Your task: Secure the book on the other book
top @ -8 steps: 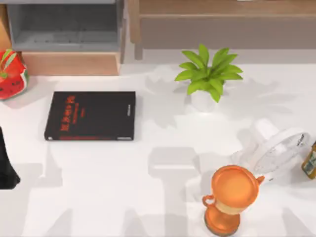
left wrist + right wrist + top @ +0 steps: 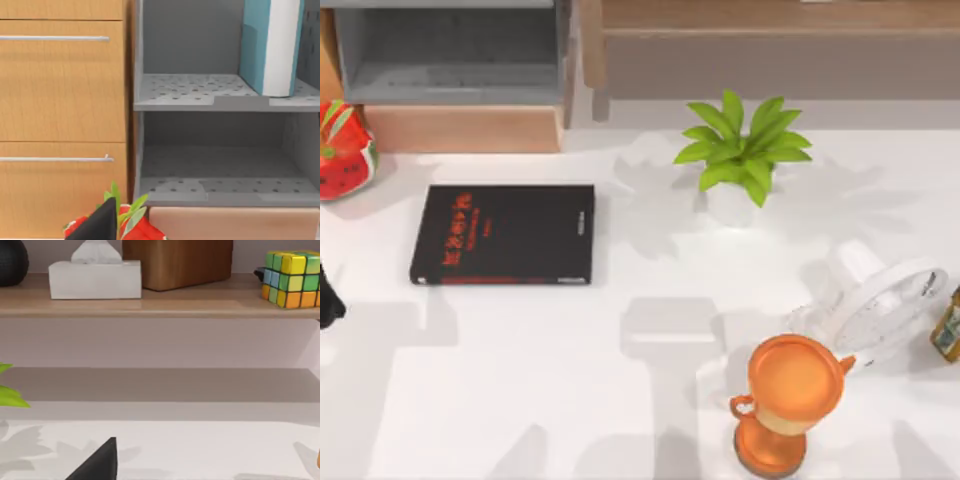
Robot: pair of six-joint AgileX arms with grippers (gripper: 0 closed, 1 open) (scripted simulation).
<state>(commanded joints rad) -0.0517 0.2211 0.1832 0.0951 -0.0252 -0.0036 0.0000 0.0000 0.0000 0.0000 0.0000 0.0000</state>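
Nearest the viewer on the white table (image 2: 570,400), toward the right, stands an orange trophy cup (image 2: 788,400). Just behind it and further right a white desk fan (image 2: 880,310) lies tilted, and a small bottle (image 2: 948,325) sits at the right edge beside it.

At the far left edge of the top view a dark bit of the left arm (image 2: 328,300) juts in; whether its jaws are spread or closed cannot be told. A dark fingertip (image 2: 97,226) shows in the left wrist view, and another dark fingertip (image 2: 100,462) in the right wrist view; the right jaws' state cannot be told either.

Farther back on the left, the black book (image 2: 503,234) lies flat on the table, red lettering up, nothing on top of it. To its right, well apart, is a green potted plant (image 2: 742,150). At the far left edge sits a red watermelon-patterned bag (image 2: 342,150).

Beyond that stands a wooden cabinet with two drawers (image 2: 62,85) and grey open shelves (image 2: 220,95). The light blue book (image 2: 270,45) stands upright on the upper shelf, at its right end.

On the far shelf (image 2: 160,300) to the right rest a tissue box (image 2: 95,277), a wooden box (image 2: 177,262) and a coloured cube (image 2: 292,277).
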